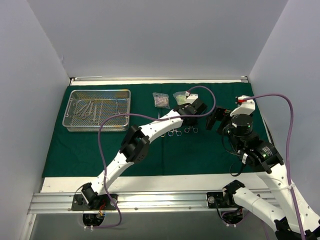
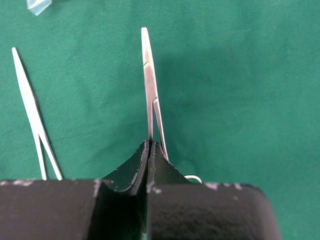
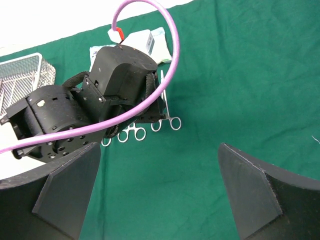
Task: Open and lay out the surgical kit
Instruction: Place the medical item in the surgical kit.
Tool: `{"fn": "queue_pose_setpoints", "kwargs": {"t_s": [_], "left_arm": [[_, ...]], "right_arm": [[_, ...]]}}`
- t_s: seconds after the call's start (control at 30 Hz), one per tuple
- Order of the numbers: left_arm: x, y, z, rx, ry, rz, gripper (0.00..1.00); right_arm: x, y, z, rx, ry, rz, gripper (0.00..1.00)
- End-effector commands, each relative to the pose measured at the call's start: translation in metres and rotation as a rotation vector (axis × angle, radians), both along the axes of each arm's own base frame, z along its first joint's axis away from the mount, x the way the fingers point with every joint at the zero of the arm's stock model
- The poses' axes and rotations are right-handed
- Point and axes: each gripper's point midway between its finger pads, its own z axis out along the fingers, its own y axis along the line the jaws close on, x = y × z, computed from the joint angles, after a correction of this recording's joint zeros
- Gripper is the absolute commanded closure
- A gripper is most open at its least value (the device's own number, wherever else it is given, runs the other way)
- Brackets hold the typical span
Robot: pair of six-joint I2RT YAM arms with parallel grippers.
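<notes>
- Top external view gives you the green cloth (image 1: 150,155) spread flat over the bench (image 1: 150,181). The wire tray (image 1: 96,129) sits at the cloth's 10 o'clock corner.
- You can make out a few steel tools (image 1: 86,109) lying inside that tray.
- Two clear pouches (image 1: 161,100) sit side by side at the cloth's 12 o'clock edge, at 3 o'clock of the tray and apart from it.
- Your left fingers (image 2: 149,145) are down near the middle of the cloth. They are pressed together on one shank of a clamp (image 2: 148,75), whose tip points to 12 o'clock in the left wrist view.
- A second clamp (image 2: 30,110) lies flat on the cloth at 9 o'clock of the pinched one, not touching it.
- Right wrist view shows you a row of ring handles (image 3: 131,134) poking out at 6 o'clock from under the left arm's wrist.
- Your right fingers (image 3: 159,150) stand wide apart with nothing between them. They are above the cloth at 3 o'clock of the left fingers and apart from them.
</notes>
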Motion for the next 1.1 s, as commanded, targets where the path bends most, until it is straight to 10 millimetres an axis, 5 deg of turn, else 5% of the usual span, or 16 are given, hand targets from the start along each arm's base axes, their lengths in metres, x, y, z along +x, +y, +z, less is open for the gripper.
{"fn": "queue_pose_setpoints", "kwargs": {"t_s": [0.0, 1.07], "left_arm": [[0.015, -0.015, 0.019, -0.066, -0.066, 0.002, 0.98], [-0.001, -0.013, -0.007, -0.068, 0.033, 0.015, 0.92]], "right_arm": [[0.001, -0.002, 0.002, -0.008, 0.0, -0.004, 0.02], [0.001, -0.001, -0.002, -0.012, 0.007, -0.001, 0.02]]}}
